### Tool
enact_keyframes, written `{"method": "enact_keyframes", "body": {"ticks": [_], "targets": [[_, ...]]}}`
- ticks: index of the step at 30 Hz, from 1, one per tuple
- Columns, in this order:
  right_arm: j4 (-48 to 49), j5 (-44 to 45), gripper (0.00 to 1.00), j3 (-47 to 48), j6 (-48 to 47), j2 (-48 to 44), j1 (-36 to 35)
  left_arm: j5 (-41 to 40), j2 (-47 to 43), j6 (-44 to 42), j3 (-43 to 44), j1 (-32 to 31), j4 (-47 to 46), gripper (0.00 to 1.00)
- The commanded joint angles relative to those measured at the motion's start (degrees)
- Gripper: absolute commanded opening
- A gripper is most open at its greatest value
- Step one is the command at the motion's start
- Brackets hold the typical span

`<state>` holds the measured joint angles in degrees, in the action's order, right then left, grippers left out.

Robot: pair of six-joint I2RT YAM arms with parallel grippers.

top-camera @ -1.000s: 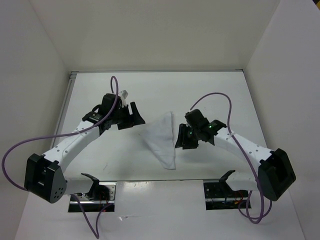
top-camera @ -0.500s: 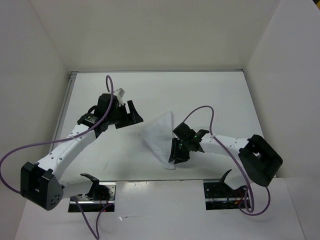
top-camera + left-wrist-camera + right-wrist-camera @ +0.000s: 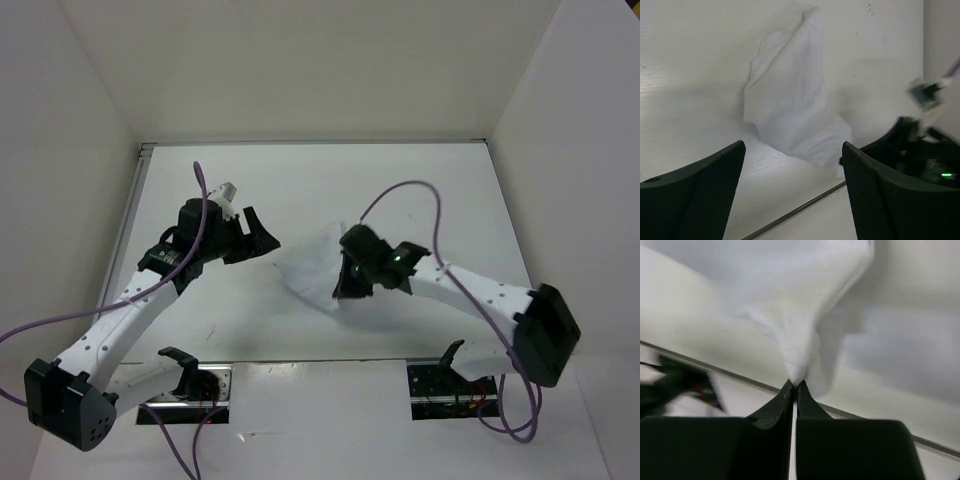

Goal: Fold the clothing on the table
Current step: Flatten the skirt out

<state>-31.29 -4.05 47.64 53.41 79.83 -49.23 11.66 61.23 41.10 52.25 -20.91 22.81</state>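
The clothing [image 3: 312,268] is a thin white piece, bunched in the middle of the table [image 3: 300,180]. My right gripper [image 3: 344,287] is shut on its near corner and holds that corner up off the surface. The right wrist view shows the fabric [image 3: 790,315] pinched at the tips of the right gripper [image 3: 794,384] and trailing away from them. My left gripper [image 3: 258,238] hangs open to the left of the cloth, apart from it. From the left wrist the clothing [image 3: 790,100] lies beyond the open left gripper [image 3: 793,146], nothing between its fingers.
The table's thin metal front edge [image 3: 795,212] runs just below the cloth. White walls close in the table on the left, far and right sides. Purple cables arc above both arms. The right arm [image 3: 912,150] shows at the right of the left wrist view.
My right gripper reached the cloth's near corner, shut on it and drew it up and back, so the long near point is gone. The left arm drifted a little left, still open.
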Motion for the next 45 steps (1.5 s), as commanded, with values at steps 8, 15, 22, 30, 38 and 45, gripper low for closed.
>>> {"method": "enact_keyframes", "body": {"ticks": [8,15,22,30,38,45], "targets": [[-13.6,7.8,0.0,24.1,-14.8,-13.4,18.0,4.3,-6.7,4.6,-9.1,0.2,-5.8,0.85],[-3.5,-0.7,0.0,23.6,-15.4,-1.2,15.3,5.0,-6.7,4.6,-9.1,0.2,-5.1,0.86],[4.8,-11.8,0.0,29.8,-14.6,6.9,12.1,3.8,-8.3,5.1,-9.1,0.2,-3.9,0.86],[13.7,-13.2,0.0,29.5,-7.7,-1.2,19.7,3.3,-8.3,5.7,-9.6,0.2,-3.9,0.86],[13.5,-10.8,0.0,12.5,-5.8,-9.5,33.6,3.9,-7.6,6.2,-10.1,0.2,-5.2,0.86],[3.7,0.9,0.0,7.1,-9.9,-7.8,40.8,6.3,0.2,5.7,-10.7,-3.1,-9.7,0.82]]}}
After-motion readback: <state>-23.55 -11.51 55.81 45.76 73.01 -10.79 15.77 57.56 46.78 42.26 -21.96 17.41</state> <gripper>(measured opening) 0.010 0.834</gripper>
